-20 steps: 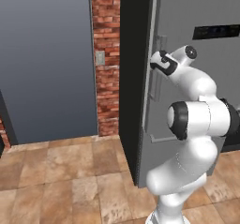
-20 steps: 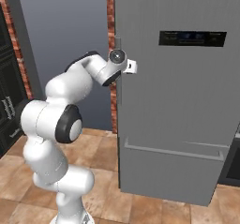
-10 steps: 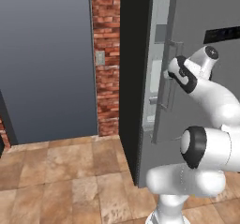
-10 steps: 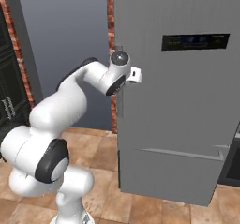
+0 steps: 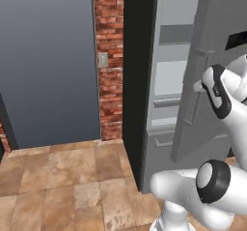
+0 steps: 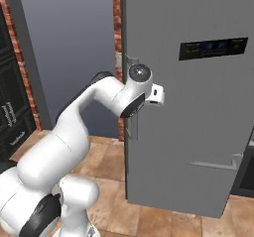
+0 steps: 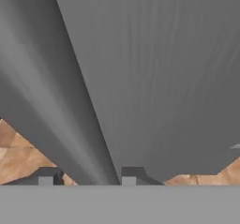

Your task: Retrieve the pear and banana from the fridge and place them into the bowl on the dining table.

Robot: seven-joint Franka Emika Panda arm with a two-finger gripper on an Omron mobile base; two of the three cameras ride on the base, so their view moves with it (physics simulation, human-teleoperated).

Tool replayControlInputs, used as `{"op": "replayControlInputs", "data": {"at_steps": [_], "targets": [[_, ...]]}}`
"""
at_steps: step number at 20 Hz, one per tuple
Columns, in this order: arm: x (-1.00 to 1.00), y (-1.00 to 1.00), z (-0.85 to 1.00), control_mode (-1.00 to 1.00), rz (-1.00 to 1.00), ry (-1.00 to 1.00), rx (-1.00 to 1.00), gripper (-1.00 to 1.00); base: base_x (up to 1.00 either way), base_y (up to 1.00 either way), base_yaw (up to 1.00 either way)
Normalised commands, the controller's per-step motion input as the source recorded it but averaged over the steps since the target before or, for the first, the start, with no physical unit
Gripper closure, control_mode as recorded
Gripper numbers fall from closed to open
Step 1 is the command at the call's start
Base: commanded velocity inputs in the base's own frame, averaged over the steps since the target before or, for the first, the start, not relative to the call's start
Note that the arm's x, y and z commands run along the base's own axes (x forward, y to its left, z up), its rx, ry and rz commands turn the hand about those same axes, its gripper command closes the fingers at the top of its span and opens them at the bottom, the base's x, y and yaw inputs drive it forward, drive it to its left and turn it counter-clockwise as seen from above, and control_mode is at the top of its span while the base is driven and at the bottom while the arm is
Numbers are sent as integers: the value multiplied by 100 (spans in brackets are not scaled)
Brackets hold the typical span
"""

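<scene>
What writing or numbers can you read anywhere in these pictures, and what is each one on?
Black display panel on the fridge door: faint bluish marks, too blurred to read.
Dark cabinet at the left of the right base view: small pale marks, too small to make out what they are.
No other text shows.

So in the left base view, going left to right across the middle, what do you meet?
Dark grey wall panel → brick pillar → fridge dark side → its light shelved interior → open fridge door → robot arm.

Gripper [image 6: 130, 113] sits at the vertical bar handle [image 6: 130, 94] on the fridge [image 6: 198, 112] door's edge; black display panel [image 6: 213, 48] well beyond it.
</scene>
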Motion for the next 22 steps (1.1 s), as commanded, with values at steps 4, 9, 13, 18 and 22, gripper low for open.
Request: {"op": "replayControlInputs", "data": {"at_steps": [4,9,13,18,22], "targets": [[-100,-82,0,-100,-2,0,0,100,0,0,0],[-100,-73,0,-100,-2,-1,0,-100,0,0,0],[-100,-42,6,-100,-5,-5,0,-100,0,0,0],[-80,3,56,-100,-4,3,-10,-100,0,0,0],[-65,25,86,-100,-8,18,-27,-100,0,0,0]]}}
